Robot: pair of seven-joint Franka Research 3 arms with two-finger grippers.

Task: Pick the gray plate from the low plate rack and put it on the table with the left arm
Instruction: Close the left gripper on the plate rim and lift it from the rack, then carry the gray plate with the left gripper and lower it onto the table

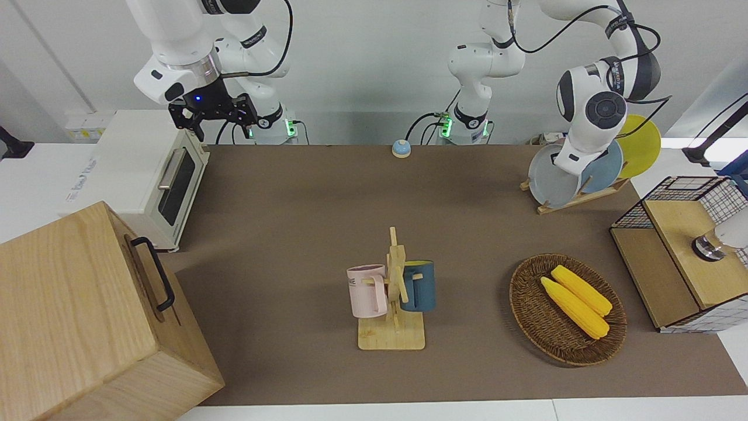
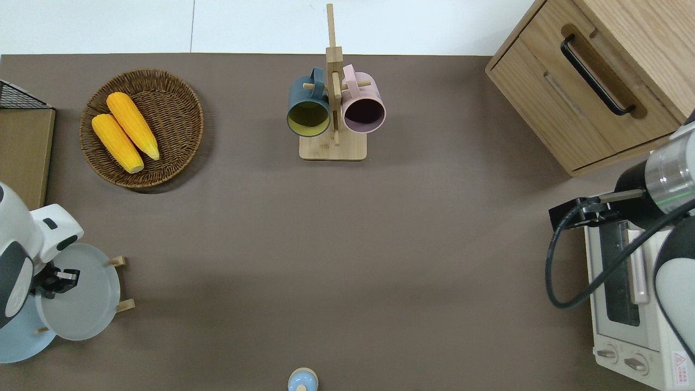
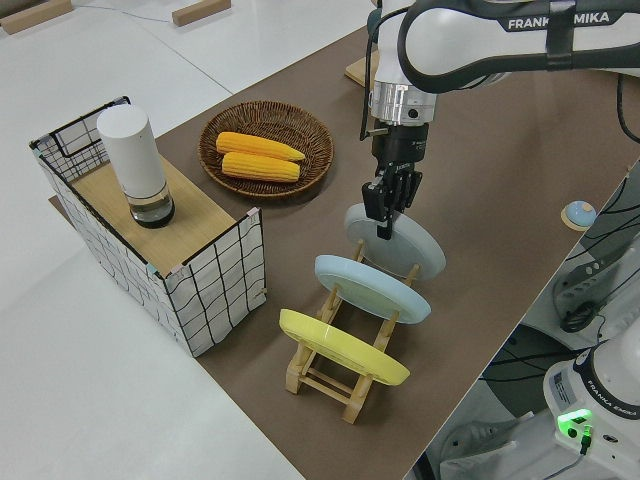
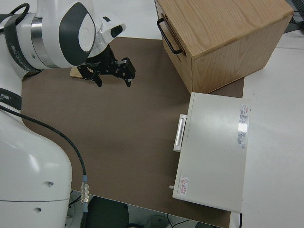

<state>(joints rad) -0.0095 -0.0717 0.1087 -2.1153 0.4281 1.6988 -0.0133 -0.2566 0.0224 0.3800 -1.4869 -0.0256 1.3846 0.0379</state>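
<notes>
The gray plate (image 1: 549,182) (image 2: 81,307) (image 3: 412,252) stands tilted in the end slot of the low plate rack (image 1: 575,200) (image 3: 330,375) that is nearest the middle of the table (image 1: 327,199), at the left arm's end. My left gripper (image 2: 57,279) (image 3: 384,212) points down at the plate's upper rim and reaches onto its face. A sky-blue plate (image 3: 370,288) and a yellow plate (image 3: 340,345) stand in the slots beside it. My right arm is parked, its gripper (image 4: 114,78) open and empty.
A wicker basket (image 1: 529,316) with two corn cobs lies farther from the robots than the rack. A wire crate (image 1: 689,251) with a white cylinder stands at the table's end. A mug stand (image 1: 394,292), a wooden drawer box (image 1: 87,316), a toaster oven (image 1: 146,169) and a small bell (image 1: 401,148) are also here.
</notes>
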